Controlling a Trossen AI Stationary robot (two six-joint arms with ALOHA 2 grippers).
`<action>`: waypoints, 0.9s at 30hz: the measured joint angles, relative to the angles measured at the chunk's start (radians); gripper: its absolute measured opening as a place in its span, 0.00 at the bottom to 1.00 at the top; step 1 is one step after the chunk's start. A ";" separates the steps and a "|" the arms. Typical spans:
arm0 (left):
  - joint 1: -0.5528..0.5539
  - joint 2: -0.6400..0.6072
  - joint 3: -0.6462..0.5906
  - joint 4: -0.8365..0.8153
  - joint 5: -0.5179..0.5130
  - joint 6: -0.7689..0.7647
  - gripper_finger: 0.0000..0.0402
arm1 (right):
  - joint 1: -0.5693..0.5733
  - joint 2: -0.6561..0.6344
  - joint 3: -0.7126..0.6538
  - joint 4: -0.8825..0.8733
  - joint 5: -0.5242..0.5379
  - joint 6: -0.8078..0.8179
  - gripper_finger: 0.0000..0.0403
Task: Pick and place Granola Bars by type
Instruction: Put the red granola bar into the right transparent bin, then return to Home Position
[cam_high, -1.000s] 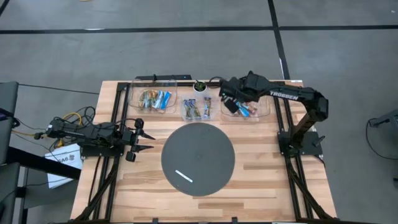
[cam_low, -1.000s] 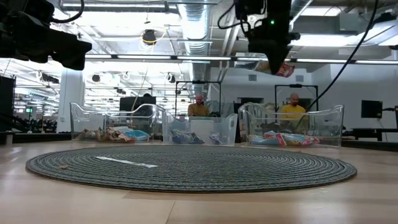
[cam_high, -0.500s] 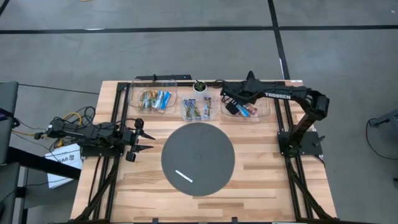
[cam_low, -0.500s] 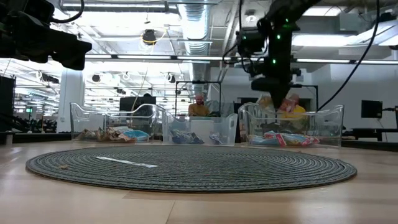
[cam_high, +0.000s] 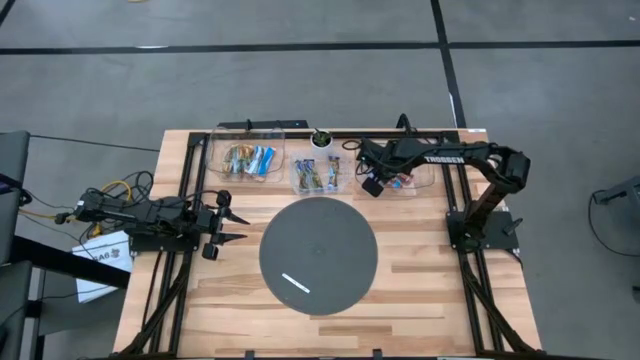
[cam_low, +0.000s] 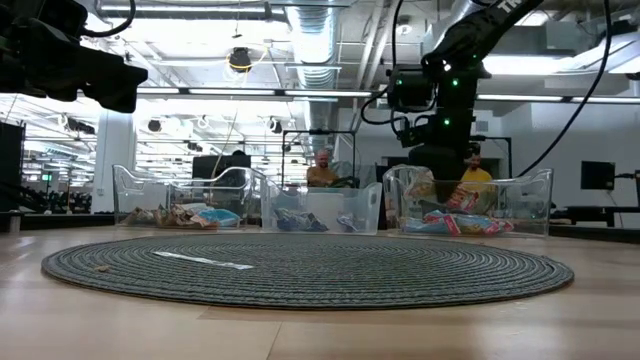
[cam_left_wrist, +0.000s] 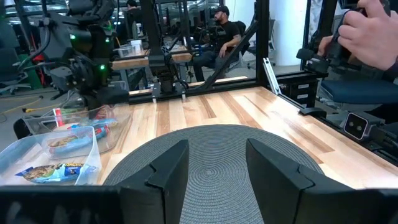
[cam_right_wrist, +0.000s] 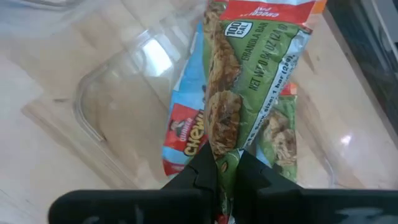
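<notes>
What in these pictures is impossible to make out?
- High view: wrappers in the three clear bins are too small to read.
- Right wrist view: the right gripper covers the lower end of the green granola bar.
- Low view: bin walls blur the bars inside.
- High view: the white strip is too small to identify.

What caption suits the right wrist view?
Right gripper holding a green granola bar over a clear bin with another bar inside.
</notes>
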 joint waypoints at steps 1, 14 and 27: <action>0.000 0.000 0.000 0.000 0.000 0.000 0.38 | 0.000 0.000 -0.002 0.006 -0.002 -0.001 0.03; 0.000 0.000 0.000 0.000 0.000 0.000 0.38 | 0.002 0.000 -0.003 0.015 0.003 0.006 0.23; 0.000 0.000 0.000 0.000 0.000 0.000 0.38 | 0.152 -0.297 -0.142 0.091 0.038 -0.046 0.35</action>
